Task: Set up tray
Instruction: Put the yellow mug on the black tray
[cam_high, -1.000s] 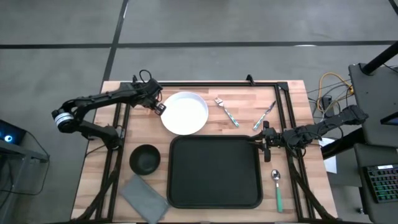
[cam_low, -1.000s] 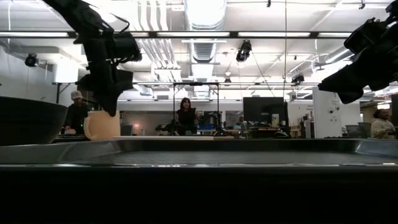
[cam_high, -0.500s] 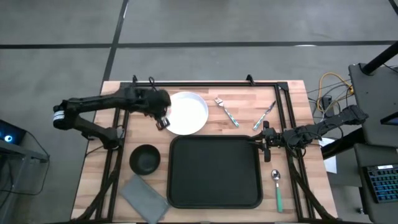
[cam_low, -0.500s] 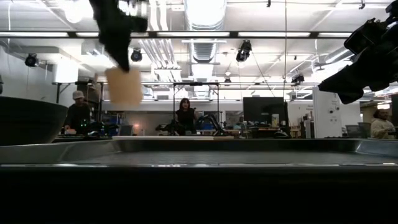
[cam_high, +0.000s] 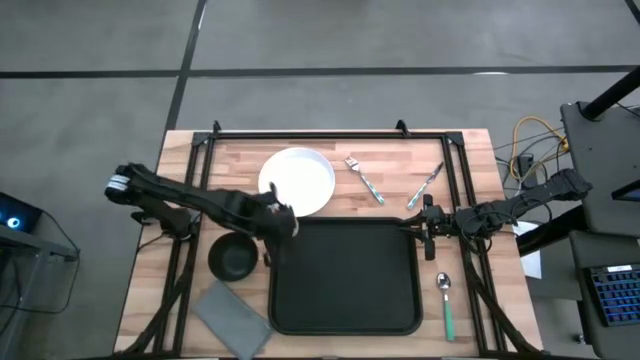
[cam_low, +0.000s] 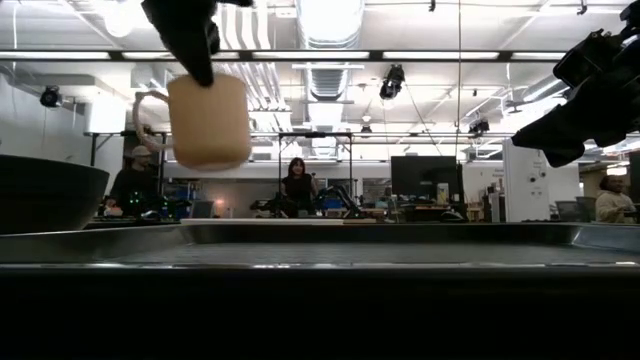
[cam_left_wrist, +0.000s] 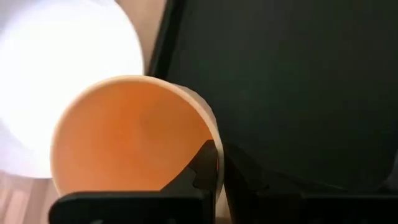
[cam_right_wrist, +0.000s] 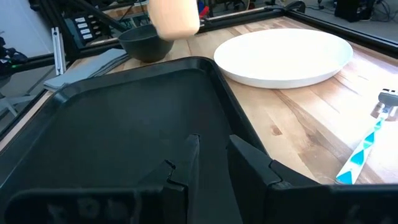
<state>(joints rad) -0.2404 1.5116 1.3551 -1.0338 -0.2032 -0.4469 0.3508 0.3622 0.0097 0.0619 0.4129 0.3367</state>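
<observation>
The left pincer (cam_left_wrist: 216, 163) grips a tan mug (cam_low: 207, 120) by its rim, in the air over the black tray's (cam_high: 345, 275) back-left corner. The right pincer (cam_right_wrist: 211, 149) hovers above the tray's right rim; the tray lies on the surface (cam_high: 390, 155) just below the white plate (cam_high: 300, 180).

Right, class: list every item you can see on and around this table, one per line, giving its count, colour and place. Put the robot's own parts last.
tray: 1, black, table centre, nothing on it
plate: 1, white, behind the tray's left corner
bowl: 1, black, left of tray
cloth: 1, grey, folded, front left corner of table
mug: 1, tan, held in the air at the tray's back left corner
fork: 1, blue-patterned handle, right of plate
knife: 1, blue-patterned handle, right of fork
spoon: 1, green handle, right of tray
people: several, room behind
left gripper: 1, dark, shut on mug rim
right gripper: 1, dark, in the air above tray's right rim
</observation>
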